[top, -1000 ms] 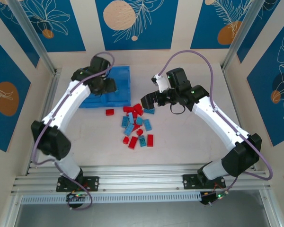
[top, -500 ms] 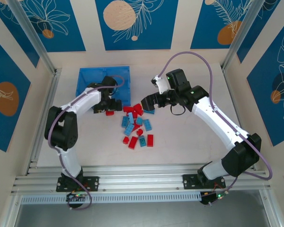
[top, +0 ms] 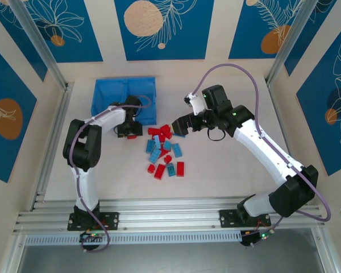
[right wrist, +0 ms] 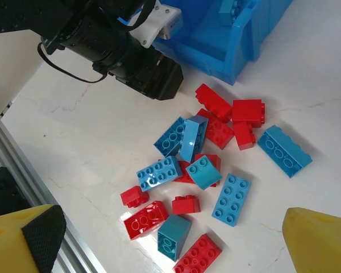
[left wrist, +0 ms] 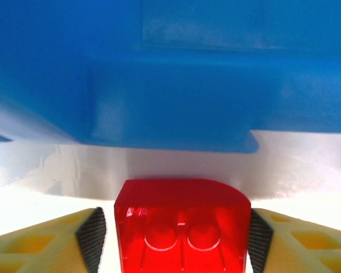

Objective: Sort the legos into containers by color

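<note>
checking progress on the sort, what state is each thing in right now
left gripper, red brick between its fingers, grip unclear
right gripper, open, empty
loose legos, red and blue mixed on the table, unsorted
tray, upright beside the loose legos

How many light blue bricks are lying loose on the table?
7, close together: top brick, tilted brick beside it, left brick, middle brick, far-right brick, lower-right brick, bottom brick. More may hide underneath.
</note>
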### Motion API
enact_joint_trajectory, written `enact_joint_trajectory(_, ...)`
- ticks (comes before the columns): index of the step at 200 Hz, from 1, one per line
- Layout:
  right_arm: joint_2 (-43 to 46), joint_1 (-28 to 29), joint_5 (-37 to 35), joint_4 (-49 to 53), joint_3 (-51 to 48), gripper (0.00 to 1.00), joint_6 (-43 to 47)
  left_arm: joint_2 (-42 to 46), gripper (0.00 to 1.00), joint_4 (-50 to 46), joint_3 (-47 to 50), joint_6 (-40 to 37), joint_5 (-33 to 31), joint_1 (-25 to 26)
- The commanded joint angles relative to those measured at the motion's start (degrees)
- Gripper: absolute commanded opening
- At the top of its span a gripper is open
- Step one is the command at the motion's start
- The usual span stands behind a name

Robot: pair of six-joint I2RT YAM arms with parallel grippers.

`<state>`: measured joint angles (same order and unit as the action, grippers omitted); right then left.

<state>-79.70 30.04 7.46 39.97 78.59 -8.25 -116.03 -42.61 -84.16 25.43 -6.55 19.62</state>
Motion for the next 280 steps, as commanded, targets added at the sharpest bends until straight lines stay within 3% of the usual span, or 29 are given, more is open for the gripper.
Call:
enact_joint_trajectory(1,1.04,0.28,0.09,0.46,-0.28,0.99,0.87,-0.97,0.57,1.29,-0.69,-0.18,0.30,-0.72)
enact_joint_trajectory(43,0.38,0.32,0.72,0.29,0.07,1.00,0.61,3.66,0.42,1.19,1.22,0.91,1.01,-0.71)
enact_joint_trajectory(83,0.12,0.32,1.03,-0.01,0.77,0.99,-0.14,14.66,0.40,-0.95,0.06,2.45,-2.33,-0.81)
enact_joint_trajectory(116,-0.31,0.41,1.39,-0.94,0.95,1.00,-0.76,18.76,0.41,-3.40,-7.24,1.46,-6.83,-3.73)
enact_joint_trajectory(161,-1.68,0.54,1.64,-1.13,2.14,1.00,-1.07,5.75,0.40,-9.55,-25.94,5.77,-8.37,-11.16)
enact_joint_trajectory(218,-0.17,0.54,-1.43,0.44,2.33,1.00,-0.63,-14.46,0.43,-13.79,-43.82,13.59,1.70,-17.26)
enact_joint_trajectory(239,0.57,0.57,-2.33,0.73,1.95,1.00,-0.88,-18.61,0.49,-14.42,-47.11,14.62,4.33,-17.60)
enact_joint_trajectory(260,0.82,0.54,-2.84,0.42,1.57,1.00,-1.48,-19.80,0.66,-13.91,-47.32,15.71,5.29,-17.60)
enact_joint_trajectory(280,0.51,0.54,-2.52,-0.04,1.81,0.99,-1.89,-19.44,0.76,-13.82,-47.32,16.39,5.79,-17.62)
